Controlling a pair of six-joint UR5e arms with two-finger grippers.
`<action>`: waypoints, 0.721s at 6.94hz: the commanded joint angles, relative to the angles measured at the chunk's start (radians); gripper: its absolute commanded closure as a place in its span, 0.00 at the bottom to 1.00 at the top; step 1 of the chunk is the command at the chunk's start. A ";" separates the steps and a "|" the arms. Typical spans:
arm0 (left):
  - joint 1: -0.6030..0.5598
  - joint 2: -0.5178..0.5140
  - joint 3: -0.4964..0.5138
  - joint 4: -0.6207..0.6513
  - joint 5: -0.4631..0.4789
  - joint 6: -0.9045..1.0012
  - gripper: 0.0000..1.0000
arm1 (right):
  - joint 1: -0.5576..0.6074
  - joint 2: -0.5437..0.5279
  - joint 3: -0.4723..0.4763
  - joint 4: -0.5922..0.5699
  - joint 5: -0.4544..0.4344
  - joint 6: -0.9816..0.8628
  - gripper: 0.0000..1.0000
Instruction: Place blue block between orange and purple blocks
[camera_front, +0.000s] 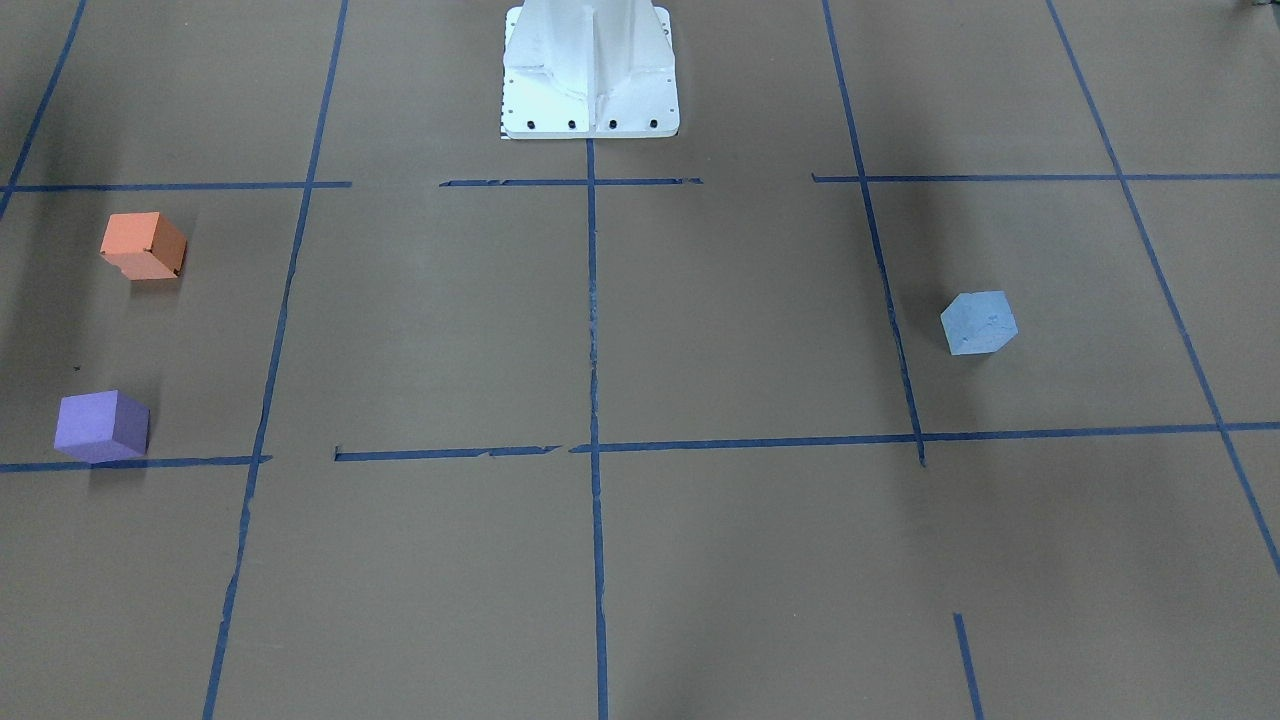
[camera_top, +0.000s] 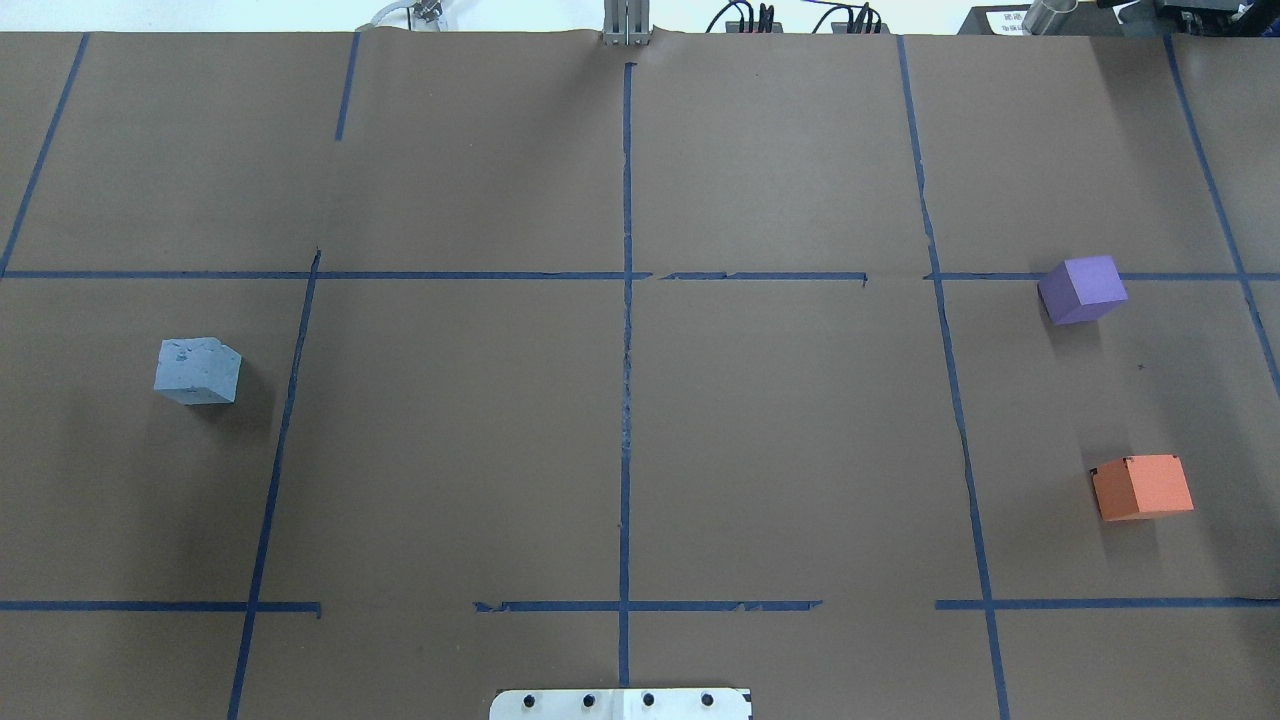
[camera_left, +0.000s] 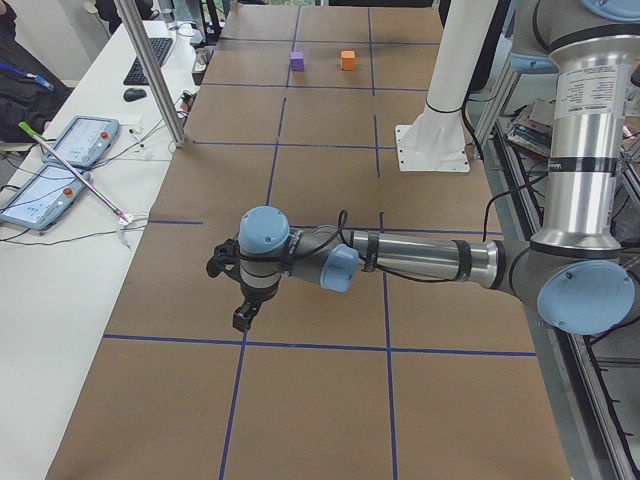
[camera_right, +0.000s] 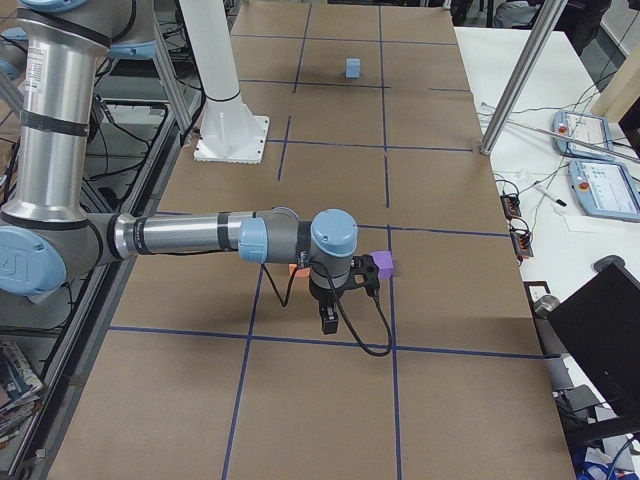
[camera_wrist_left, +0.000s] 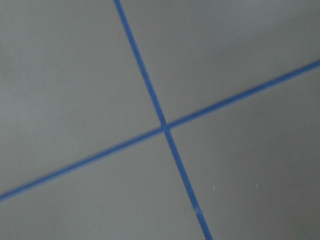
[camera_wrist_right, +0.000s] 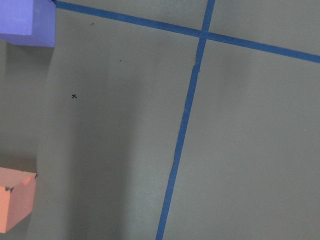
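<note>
The blue block (camera_top: 197, 371) sits alone on the table's left half; it also shows in the front view (camera_front: 978, 322). The purple block (camera_top: 1082, 290) and the orange block (camera_top: 1142, 487) sit apart on the right half, with bare paper between them. Both show at the left edge of the right wrist view, purple (camera_wrist_right: 27, 22) and orange (camera_wrist_right: 15, 205). My left gripper (camera_left: 243, 318) and right gripper (camera_right: 327, 322) hang above the table and show only in the side views. I cannot tell whether they are open or shut. The left wrist view shows only crossed tape.
Blue tape lines (camera_top: 626, 330) form a grid on the brown paper. The white robot pedestal (camera_front: 590, 70) stands at the table's near middle. A desk with tablets (camera_left: 60, 160) and metal posts (camera_left: 150, 70) borders the far edge.
</note>
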 joint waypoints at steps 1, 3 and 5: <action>0.113 -0.013 0.021 -0.055 -0.020 -0.179 0.00 | 0.000 0.000 0.000 0.000 0.000 0.001 0.00; 0.304 -0.016 -0.051 -0.157 -0.013 -0.731 0.00 | 0.000 -0.002 0.004 0.000 0.000 0.003 0.00; 0.479 -0.030 -0.062 -0.295 0.095 -1.070 0.00 | 0.000 -0.003 0.009 0.000 0.000 0.003 0.00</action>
